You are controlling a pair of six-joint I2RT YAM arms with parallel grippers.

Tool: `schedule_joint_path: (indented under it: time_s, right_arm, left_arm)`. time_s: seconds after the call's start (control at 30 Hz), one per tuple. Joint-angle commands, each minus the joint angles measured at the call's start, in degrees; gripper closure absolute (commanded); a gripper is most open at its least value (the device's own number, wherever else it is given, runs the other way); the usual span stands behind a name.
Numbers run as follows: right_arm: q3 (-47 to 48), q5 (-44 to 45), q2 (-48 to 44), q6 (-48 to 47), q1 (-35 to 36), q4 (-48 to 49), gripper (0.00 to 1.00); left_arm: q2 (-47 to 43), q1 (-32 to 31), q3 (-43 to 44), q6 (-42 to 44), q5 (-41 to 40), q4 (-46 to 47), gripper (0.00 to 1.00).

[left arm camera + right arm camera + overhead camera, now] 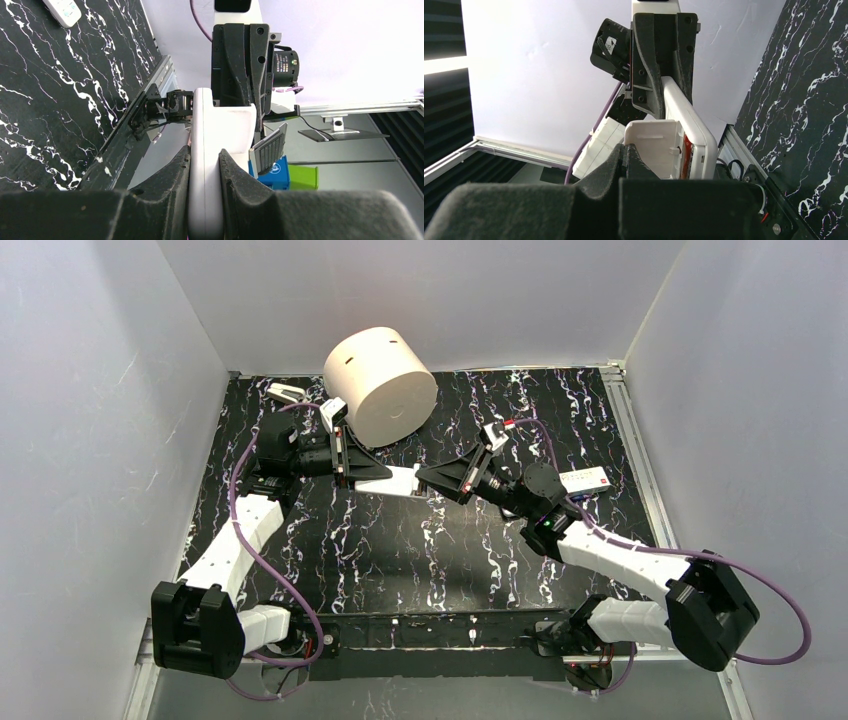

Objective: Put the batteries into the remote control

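My left gripper (383, 472) is shut on a white remote (403, 480) and holds it above the middle of the table; in the left wrist view its fingers (170, 175) clamp the remote (205, 150) by both flat faces. My right gripper (427, 480) is shut, its tips against the remote's other end. In the right wrist view the shut gripper (626, 150) touches the small white cover (654, 147), which stands steeply up from the remote (691, 125). An orange-red battery (683, 150) shows in the gap behind the cover. No greenish battery shows.
A large white cylinder (380, 385) lies at the back of the black marbled table (400, 560). A second white remote with red buttons (585, 480) lies at the right, and a small one (285, 393) at the back left. White walls stand on three sides.
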Motion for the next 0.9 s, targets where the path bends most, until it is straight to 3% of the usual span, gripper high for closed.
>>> schedule_joint_path:
  time_s: [0.0, 0.3, 0.87]
  right_arm:
    - [-2.42, 0.23, -0.97, -0.29, 0.03, -0.03, 0.99]
    - [-1.8, 3.52, -5.47, -4.94, -0.06, -10.7, 0.99]
    - [-1.87, 2.84, -4.0, -5.62, 0.02, -12.63, 0.99]
  left_arm:
    - [-1.42, -0.02, 2.33, -2.86, 4.1, 4.03, 1.0]
    - [-1.52, -0.02, 1.95, -4.54, 4.51, 6.25, 1.0]
    - [-1.94, -0.02, 1.54, -5.97, 5.12, 8.17, 1.0]
